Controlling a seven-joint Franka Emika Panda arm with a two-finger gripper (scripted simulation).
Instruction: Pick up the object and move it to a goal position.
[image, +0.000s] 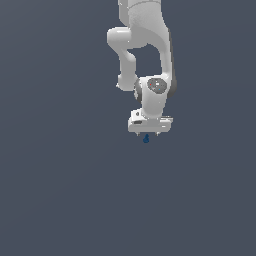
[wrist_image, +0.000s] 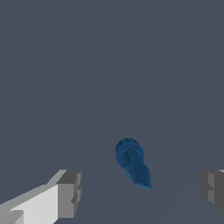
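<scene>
End effector (image: 147, 134) first: it's the white two-fingered hand at the bottom of the big white Franka arm (image: 150, 55), pointing straight down, and its fingers are spread wide apart with nothing pinched between them. In the wrist view you can see both grey finger pads, one (wrist_image: 70, 194) on a white finger body and the other (wrist_image: 213, 189) just peeking in at the frame edge, with a big gap between them.

Everything sits against a flat, plain dark grey-blue worktop (image: 60, 190) that fills both views, no texture on it at all.

Then the little guy: a tiny dark-blue rounded blob (image: 146, 139) with a rounder head and a tapered, pointy tail. In the exterior view it shows up right below the end effector, roughly centred under it. In the wrist view the blob (wrist_image: 132, 162) sits in the open space between the two pads, not touching either one, a bit closer to the pad on the white finger. Can't tell from these renders whether the fingertips are already down at its level or hovering above it.
</scene>
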